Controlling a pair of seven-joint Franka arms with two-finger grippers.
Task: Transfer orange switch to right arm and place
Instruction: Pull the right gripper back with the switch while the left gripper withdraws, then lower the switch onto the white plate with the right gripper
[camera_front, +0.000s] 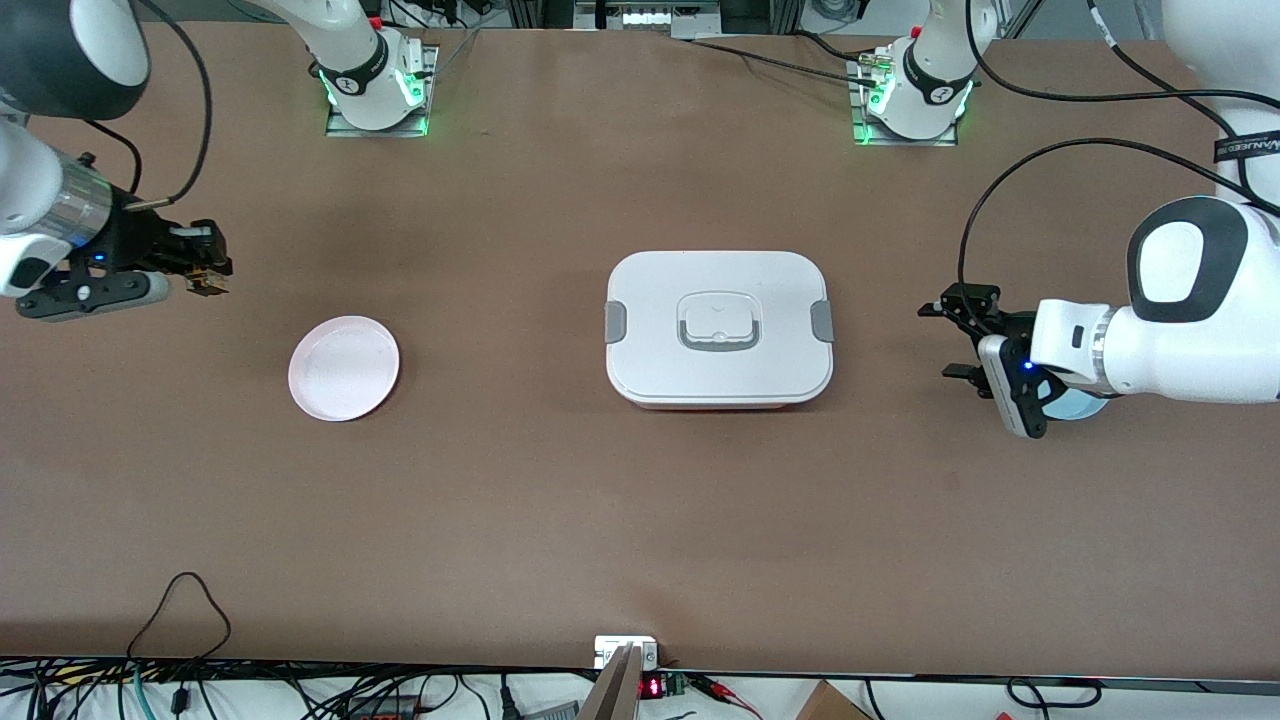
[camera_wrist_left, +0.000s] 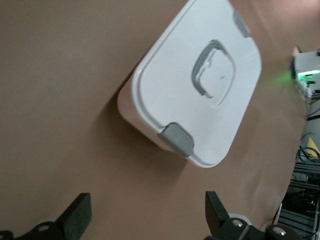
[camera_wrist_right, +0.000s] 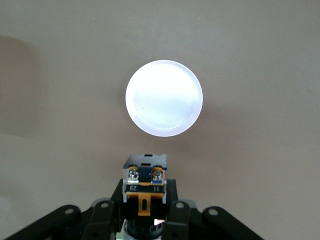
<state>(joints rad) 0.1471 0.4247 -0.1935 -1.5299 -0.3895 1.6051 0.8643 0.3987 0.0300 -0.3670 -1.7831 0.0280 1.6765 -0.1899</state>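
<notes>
The orange switch (camera_wrist_right: 145, 179), a small black block with orange parts and two screw terminals, sticks out from between the fingers of my right gripper (camera_wrist_right: 146, 202). In the front view the right gripper (camera_front: 208, 268) hangs shut on the switch (camera_front: 207, 283) over bare table at the right arm's end, close to the pale pink plate (camera_front: 344, 367). The right wrist view looks down on that plate (camera_wrist_right: 164, 98), just past the switch. My left gripper (camera_front: 951, 339) waits open and empty over the table at the left arm's end, its two fingers (camera_wrist_left: 76, 218) wide apart.
A white lidded box (camera_front: 718, 325) with grey latches and a grey handle sits mid-table, also seen from the left wrist (camera_wrist_left: 195, 90). A pale blue round thing (camera_front: 1087, 405) lies partly hidden under the left wrist. Cables run along the table's near edge.
</notes>
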